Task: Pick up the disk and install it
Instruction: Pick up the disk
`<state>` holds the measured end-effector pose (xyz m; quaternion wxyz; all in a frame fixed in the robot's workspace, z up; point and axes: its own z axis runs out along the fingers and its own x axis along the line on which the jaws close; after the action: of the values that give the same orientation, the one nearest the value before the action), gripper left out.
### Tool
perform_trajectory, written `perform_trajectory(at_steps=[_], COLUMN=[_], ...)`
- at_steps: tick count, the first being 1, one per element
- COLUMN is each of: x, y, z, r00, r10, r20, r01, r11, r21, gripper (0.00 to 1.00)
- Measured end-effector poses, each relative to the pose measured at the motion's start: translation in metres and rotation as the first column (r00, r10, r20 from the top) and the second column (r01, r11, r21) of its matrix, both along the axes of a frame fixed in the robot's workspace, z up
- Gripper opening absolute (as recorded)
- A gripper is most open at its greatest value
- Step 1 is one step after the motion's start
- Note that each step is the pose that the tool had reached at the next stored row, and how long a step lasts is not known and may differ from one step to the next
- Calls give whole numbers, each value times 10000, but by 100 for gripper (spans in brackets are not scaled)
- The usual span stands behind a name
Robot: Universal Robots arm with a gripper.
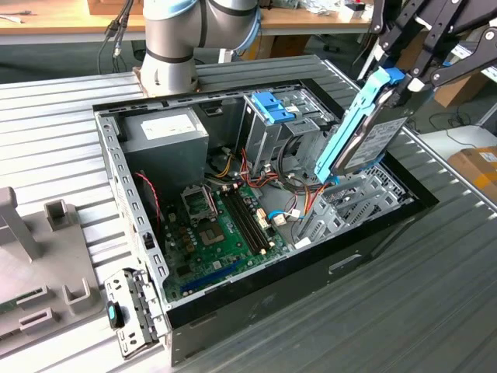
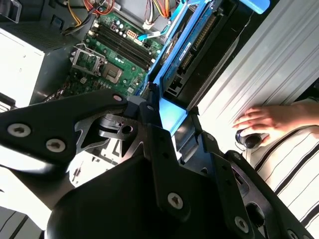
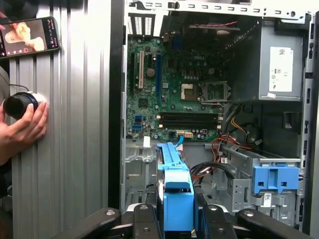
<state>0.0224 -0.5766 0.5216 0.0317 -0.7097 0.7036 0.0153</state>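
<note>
gripper [image 1: 401,84] clamped on the disk's upper end | disk [image 1: 363,134] upper right of the exterior view, on edge, tilted, over the open computer case [image 1: 311,268] | lower end near the drive bay [image 1: 353,203] | judgement: square the blue rails to the bay, stay off the cables [image 1: 291,183], go slowly

Counted at that moment:
- Disk [image 1: 377,136]: one.
- Pincer [image 1: 400,81]: one.
- Robot arm [image 1: 171,47]: one.
- Open computer case [image 1: 311,260]: one, on one ribbed table [image 1: 435,303].
- Case held one motherboard [image 1: 225,229], one processor socket [image 3: 215,92], four memory slots [image 3: 189,121] in single bank, one power-supply box [image 1: 167,136], and one drive cage [image 1: 264,136] with one blue latch [image 1: 272,107].
- Cables were too tangled for count.
- Hand [image 3: 22,127] [image 2: 264,119]: one, in both wrist views.
- Phone [image 3: 30,37]: one.
- Dark round object [image 3: 17,104] under hand: one.
- Grey fixture [image 1: 31,264] at exterior view's left: one.
</note>
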Motion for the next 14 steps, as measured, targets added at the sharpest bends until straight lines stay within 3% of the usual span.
perform_trajectory(at_steps=[2, 5, 8, 12, 14], x=[34, 171, 252, 303, 312], y=[-7, -11, -13, -95, -104], z=[0, 0, -1, -8, -73], r00=[10000, 10000, 10000, 10000, 10000], r10=[0, 0, 0, 0, -2], r20=[0, -2, -2, -3, -3], r01=[0, 0, 0, 0, 2], r11=[10000, 10000, 10000, 10000, 10000], r21=[0, 0, 3, 1, 0], gripper=[37, 37, 37, 37, 37])
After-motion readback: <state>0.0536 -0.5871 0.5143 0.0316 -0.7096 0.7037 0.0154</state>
